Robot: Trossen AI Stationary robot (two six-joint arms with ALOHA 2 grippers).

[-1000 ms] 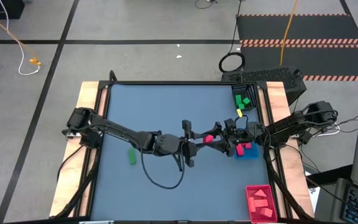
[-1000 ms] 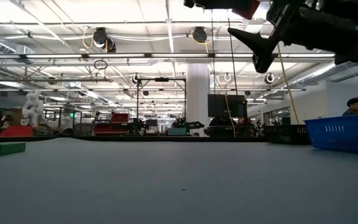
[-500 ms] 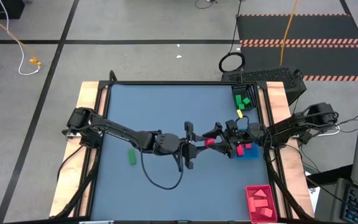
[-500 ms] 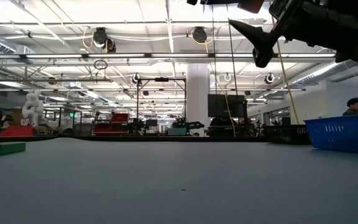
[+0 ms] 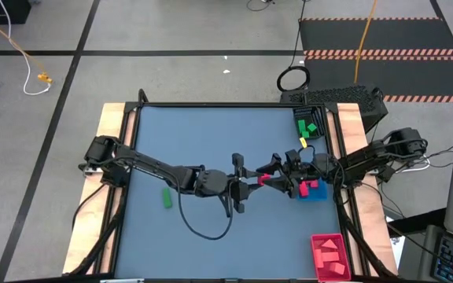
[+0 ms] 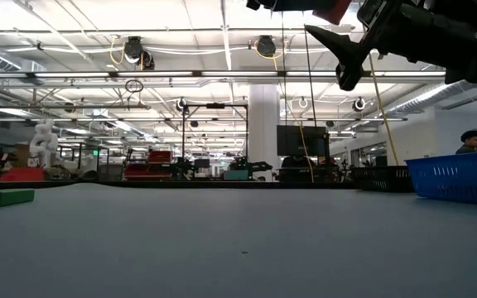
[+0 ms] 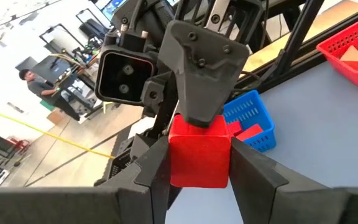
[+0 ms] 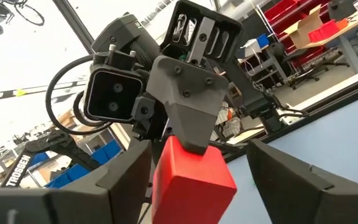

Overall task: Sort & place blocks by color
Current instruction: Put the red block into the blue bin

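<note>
Holding the small red cube-shaped block (image 7: 199,151) between its two dark fingers, your left gripper (image 5: 248,181) sits just right of centre in the high view, raised well above the grey table (image 5: 203,141). Its jaws stand part-way closed, pressed flat against two opposite faces of the cube, so the grip there is firm.

Your right gripper (image 5: 277,168) comes in from the right and meets it nose to nose. In the right wrist view the same red cube (image 8: 192,179) sits between that gripper's own fingers, with a clear gap only on the right side: those jaws are wide and not closed on it. The cube therefore lies straight ahead of the right jaws, and in the left wrist view one right finger lies over its top face.

Being a cube, it has no long axis to align; what matters, I judge, is that the right fingers close on the faces the left fingers leave free.

The blue mesh plastic tray (image 5: 314,191) lies just right of the meeting point, the red tray (image 5: 330,255) at lower right, and a loose green bar (image 5: 166,197) left of centre.
</note>
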